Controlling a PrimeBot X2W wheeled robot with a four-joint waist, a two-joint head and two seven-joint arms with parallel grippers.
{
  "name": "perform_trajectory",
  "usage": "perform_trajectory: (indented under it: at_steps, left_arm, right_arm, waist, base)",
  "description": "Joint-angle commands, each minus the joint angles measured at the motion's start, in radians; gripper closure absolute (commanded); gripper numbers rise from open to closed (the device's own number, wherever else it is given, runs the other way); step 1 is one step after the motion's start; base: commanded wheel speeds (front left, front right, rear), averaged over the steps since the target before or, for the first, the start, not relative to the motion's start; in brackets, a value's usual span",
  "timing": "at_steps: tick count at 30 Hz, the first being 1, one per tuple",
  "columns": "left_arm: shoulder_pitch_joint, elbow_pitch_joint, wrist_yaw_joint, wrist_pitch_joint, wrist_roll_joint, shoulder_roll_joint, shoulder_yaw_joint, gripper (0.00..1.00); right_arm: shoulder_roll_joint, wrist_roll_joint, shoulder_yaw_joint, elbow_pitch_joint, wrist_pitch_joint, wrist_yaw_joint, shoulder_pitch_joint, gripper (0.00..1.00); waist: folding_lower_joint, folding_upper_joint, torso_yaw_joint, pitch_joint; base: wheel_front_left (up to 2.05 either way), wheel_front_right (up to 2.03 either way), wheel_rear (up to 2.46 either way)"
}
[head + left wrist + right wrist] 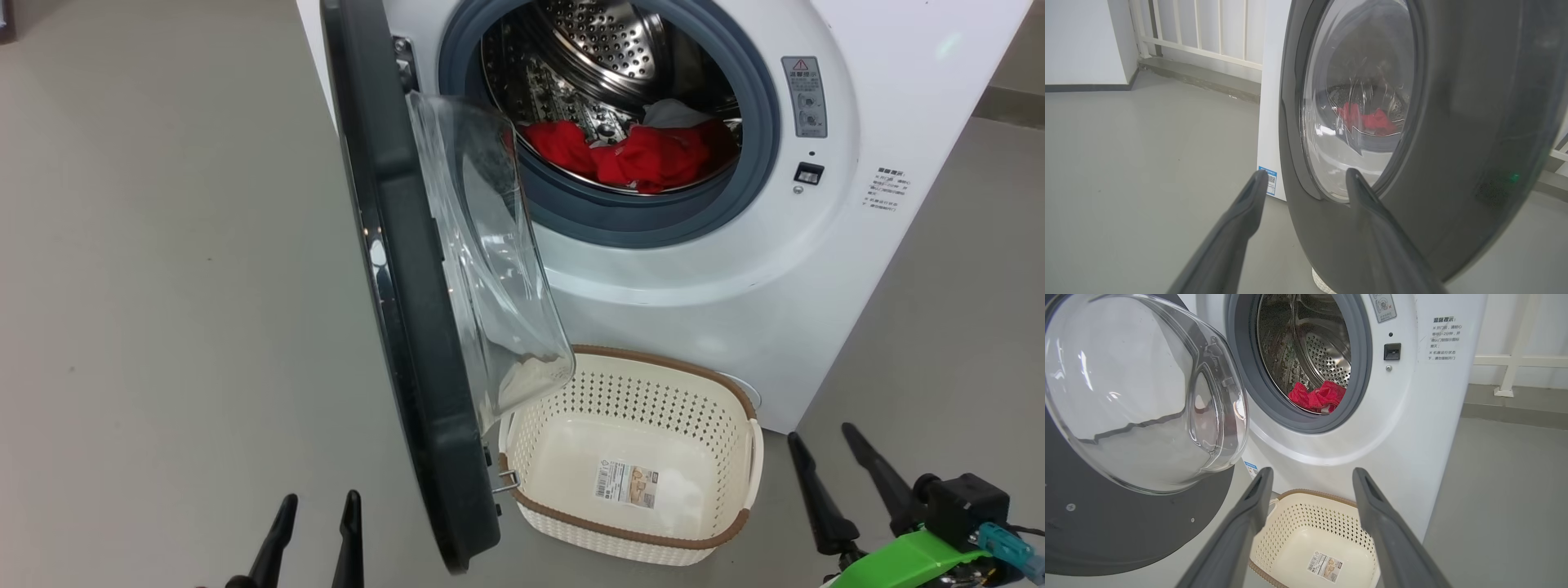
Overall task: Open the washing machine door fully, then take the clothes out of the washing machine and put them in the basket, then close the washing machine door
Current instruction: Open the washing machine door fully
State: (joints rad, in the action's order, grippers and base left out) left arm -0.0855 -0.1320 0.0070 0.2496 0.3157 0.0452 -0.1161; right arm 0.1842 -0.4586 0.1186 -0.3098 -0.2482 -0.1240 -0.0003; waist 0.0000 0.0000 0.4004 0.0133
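Washing machine door (408, 327) stands open, edge-on at centre-left. Clothes (645, 155) lie in the drum, upper centre. Basket (637, 400) sits lower centre, under the door glass. Left gripper (321, 496) is at lower left, just left of the door edge, fingers spread, holding nothing. Right gripper (821, 433) is at lower right, beside the basket, likewise spread. Open floor (163, 286) fills the left of frame.

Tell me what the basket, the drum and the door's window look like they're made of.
Basket: likely moulded plastic, matte cream, with punched holes and a brown woven-look rim. Drum: shiny perforated metal, probably stainless steel. Door window: clear and glossy with reflections, glass or clear plastic.
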Motion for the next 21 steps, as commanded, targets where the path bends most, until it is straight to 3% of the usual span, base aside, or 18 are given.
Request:
perform_trajectory:
  at_steps: [1, 6, 21]
  left_arm:
    - [0.027, 0.025, -0.003, 0.012, -0.014, 0.005, 0.031, 0.00]
    - [0.033, 0.026, -0.003, 0.012, -0.016, 0.005, 0.030, 0.00]
    - [0.037, 0.027, -0.002, 0.012, -0.014, 0.005, 0.031, 0.00]
  right_arm:
    - [0.004, 0.030, -0.005, 0.034, -0.013, -0.007, -0.002, 0.00]
    - [-0.036, 0.091, -0.077, 0.062, -0.013, -0.007, 0.030, 0.00]
    - [-0.048, 0.111, -0.071, 0.045, -0.014, -0.007, 0.046, 0.00]
  waist:
    - [0.0000, 0.0000, 0.000, 0.001]
    - [0.0000, 0.0000, 0.003, 0.003]
    - [0.0000, 0.0000, 0.000, 0.005]
  base:
    - [0.00, 0.00, 0.00]
    - [0.00, 0.00, 0.00]
    - [0.00, 0.00, 0.00]
